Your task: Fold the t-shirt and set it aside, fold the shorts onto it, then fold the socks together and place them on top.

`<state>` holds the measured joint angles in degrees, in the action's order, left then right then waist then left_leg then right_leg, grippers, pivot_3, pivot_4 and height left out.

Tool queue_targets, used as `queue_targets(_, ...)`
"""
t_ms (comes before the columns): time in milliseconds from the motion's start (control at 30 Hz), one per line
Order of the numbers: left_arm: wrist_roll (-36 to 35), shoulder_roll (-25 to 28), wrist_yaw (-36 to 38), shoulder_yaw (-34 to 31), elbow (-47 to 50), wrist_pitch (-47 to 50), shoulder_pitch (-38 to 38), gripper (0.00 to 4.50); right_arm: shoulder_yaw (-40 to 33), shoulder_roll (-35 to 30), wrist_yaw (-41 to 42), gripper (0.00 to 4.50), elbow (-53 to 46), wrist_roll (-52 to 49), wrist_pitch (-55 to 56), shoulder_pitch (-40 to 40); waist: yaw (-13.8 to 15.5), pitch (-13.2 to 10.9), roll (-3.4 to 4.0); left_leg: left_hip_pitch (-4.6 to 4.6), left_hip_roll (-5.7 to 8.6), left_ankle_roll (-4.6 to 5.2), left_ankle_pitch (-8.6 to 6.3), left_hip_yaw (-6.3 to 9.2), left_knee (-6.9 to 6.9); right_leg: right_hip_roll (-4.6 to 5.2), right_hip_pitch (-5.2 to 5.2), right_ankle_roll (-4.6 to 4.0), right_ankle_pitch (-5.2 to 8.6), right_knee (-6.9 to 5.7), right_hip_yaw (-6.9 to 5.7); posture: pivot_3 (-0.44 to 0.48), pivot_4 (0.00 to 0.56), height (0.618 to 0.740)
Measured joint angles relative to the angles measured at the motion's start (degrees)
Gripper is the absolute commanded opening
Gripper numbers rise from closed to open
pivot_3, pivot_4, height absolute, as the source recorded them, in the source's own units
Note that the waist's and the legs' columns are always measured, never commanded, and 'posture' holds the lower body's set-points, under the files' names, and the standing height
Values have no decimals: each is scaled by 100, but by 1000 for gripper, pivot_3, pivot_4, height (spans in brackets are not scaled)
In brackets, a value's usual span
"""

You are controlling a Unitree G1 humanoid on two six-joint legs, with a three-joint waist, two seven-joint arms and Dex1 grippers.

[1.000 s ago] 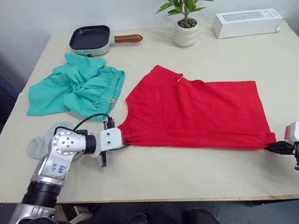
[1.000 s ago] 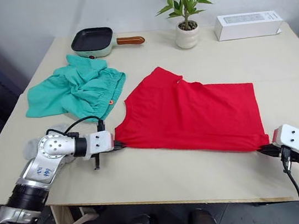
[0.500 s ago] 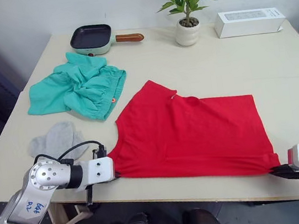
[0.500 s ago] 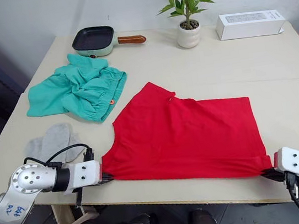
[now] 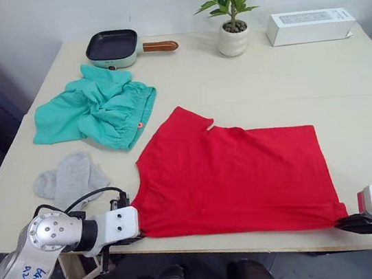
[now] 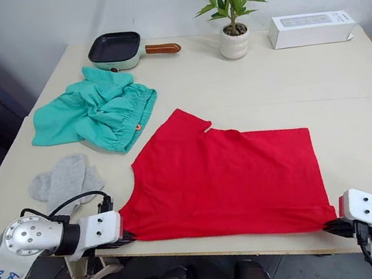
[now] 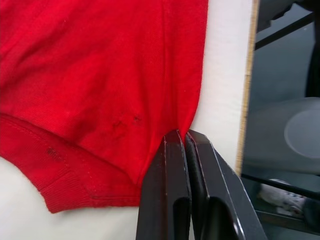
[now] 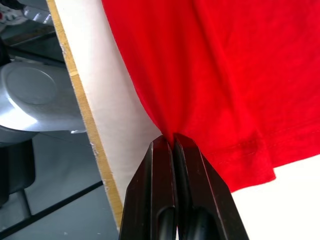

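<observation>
I have the shirt (image 5: 236, 174) spread flat and stretched between my two grippers, its near folded edge running along the tabletop's (image 5: 345, 89) front edge. My left gripper (image 7: 181, 142) has its jaws pressed tight on the shirt's near left corner, just beside the ribbed collar; fabric fans away ahead of the jaws. My right gripper (image 8: 172, 145) has its jaws clamped on the near right corner, with the stitched hem beside them and the tabletop's wooden edge on the other side.

Beyond the left jaws and off to their outer side lie the socks (image 5: 70, 178), overlapping and flat, apart from the shirt. Farther ahead of them the shorts (image 5: 95, 107) sit in a crumpled heap, near the shirt's far left corner but not touching it.

Well ahead, at the tabletop's back, I see a pan (image 5: 114, 47), a potted plant (image 5: 229, 8) and a white box (image 5: 310, 25).
</observation>
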<state>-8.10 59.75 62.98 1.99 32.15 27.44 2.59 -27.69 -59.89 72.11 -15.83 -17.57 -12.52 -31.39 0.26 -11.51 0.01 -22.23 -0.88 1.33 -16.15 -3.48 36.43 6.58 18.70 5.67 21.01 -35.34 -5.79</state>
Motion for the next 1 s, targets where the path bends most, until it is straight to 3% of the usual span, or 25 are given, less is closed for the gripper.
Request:
queue_targets(133, -271, 35, 108, -140, -34, 218, -106, 2054, -212, -3, 276, 1570, -53, -217, -361, -271, 46, -2, 2, 0, 0, 4, 1, 1, -2, 0, 0, -1, 0, -1, -2, 0, 150, 740)
queue_targets(267, -970, 333, 700, -598, -379, 360, -511, 3198, -409, -274, 753, 2860, -187, -484, -692, -217, 92, -6, 4, 2, 1, 10, 11, -4, 0, 1, 2, -1, 0, -3, 0, 0, 150, 740)
queue_targets(433, -2098, 692, 1330, -1000, -1295, 1466, -1730, 4497, -374, -922, 1003, 4457, 600, -747, -1051, 1099, 60, -16, 8, 0, 1, 12, 23, -4, 0, 3, 11, -6, -2, -8, -2, 0, 150, 740)
queue_targets(567, -2157, 42, 1033, -663, -2633, 1902, -3451, 4497, 743, -862, 893, 4457, 1992, -611, -965, 3542, 44, -19, 7, 1, 11, -30, 48, -7, 4, -1, 18, -1, -8, -29, -9, 0, 150, 740)
queue_targets(733, -1250, -1195, 224, 213, -4806, 1495, -4948, 4497, 2239, 90, 488, 4457, 4436, 371, -343, 6457, 10, -22, -11, -97, 16, -41, 75, -34, 65, -44, 133, 6, -11, -128, -36, 0, 150, 740)
queue_targets(867, -472, -2158, -385, 678, -6510, 597, -5728, 4497, 2998, 656, 151, 4457, 6374, 1232, 284, 7916, -23, -32, -28, -162, 34, -19, 86, -45, 92, -25, 201, 18, -18, -172, -39, 0, 150, 740)
queue_targets(1000, 54, -2891, -965, 772, -8098, -308, -6508, 4497, 3258, 984, -231, 4457, 7809, 1785, 776, 8782, -31, -39, -41, -205, 43, -11, 89, -41, 118, -13, 241, 25, -22, -202, -43, 0, 150, 740)
